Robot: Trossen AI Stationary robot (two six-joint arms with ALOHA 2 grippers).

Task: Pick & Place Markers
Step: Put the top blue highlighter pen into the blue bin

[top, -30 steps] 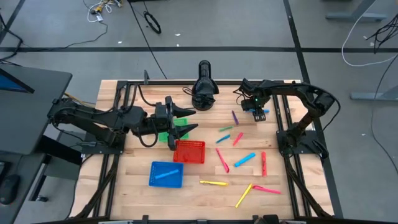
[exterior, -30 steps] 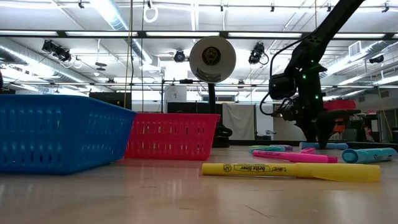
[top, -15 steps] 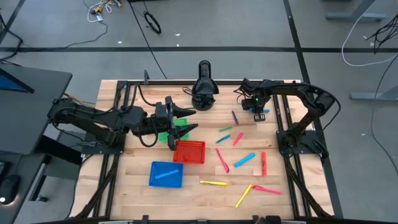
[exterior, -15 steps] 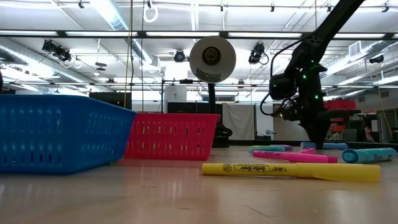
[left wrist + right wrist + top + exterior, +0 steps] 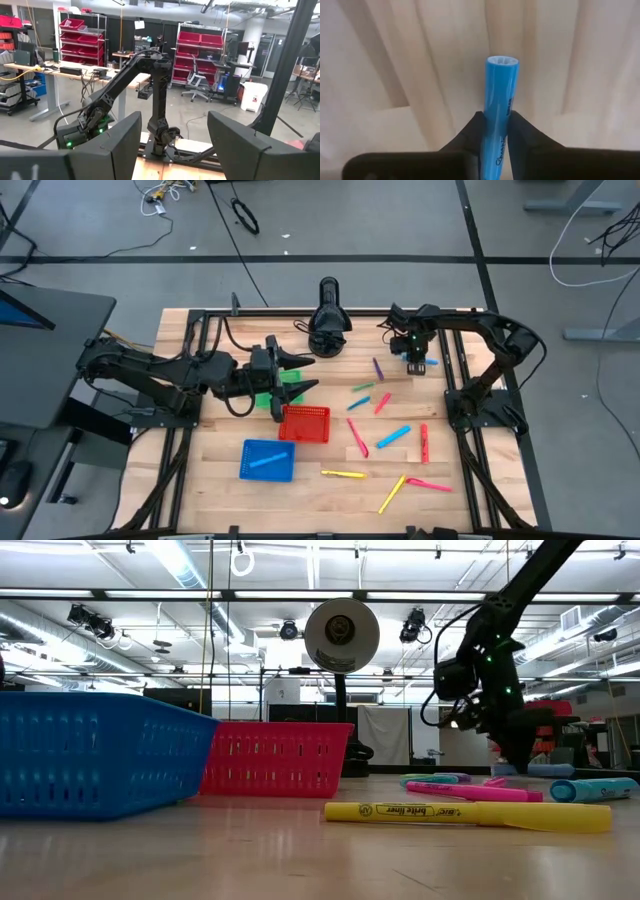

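the right gripper (image 5: 494,135) is down at the far right part of the table (image 5: 220,490), and its two dark fingers (image 5: 470,135) are clenched on a blue marker (image 5: 499,110): one finger presses each side of the barrel, and the marker's round end sticks out well past the fingertips over the pale wood. in the high view the same blue marker (image 5: 426,361) shows just beside the right gripper (image 5: 414,360), at the table's far right edge. the other markers lie loose on the wood, nearer the front than these fingers: a purple marker (image 5: 378,368) close by, a green marker (image 5: 362,387) and a pink marker (image 5: 382,402) a little further, then a light blue marker (image 5: 394,437), a red marker (image 5: 424,442) and, near the front edge, a yellow marker (image 5: 343,474). from table height the yellow marker (image 5: 467,813) lies across the foreground, apart from the gripper behind it. the left gripper (image 5: 296,377) hangs over the green basket (image 5: 268,399), its fingers (image 5: 112,145) spread wide and released, holding nothing; the red basket (image 5: 304,423) sits just in front of them and the blue basket (image 5: 267,460) further forward still, with a blue stick lying in it. a black lamp-like stand (image 5: 328,315) is at the far middle of the table.
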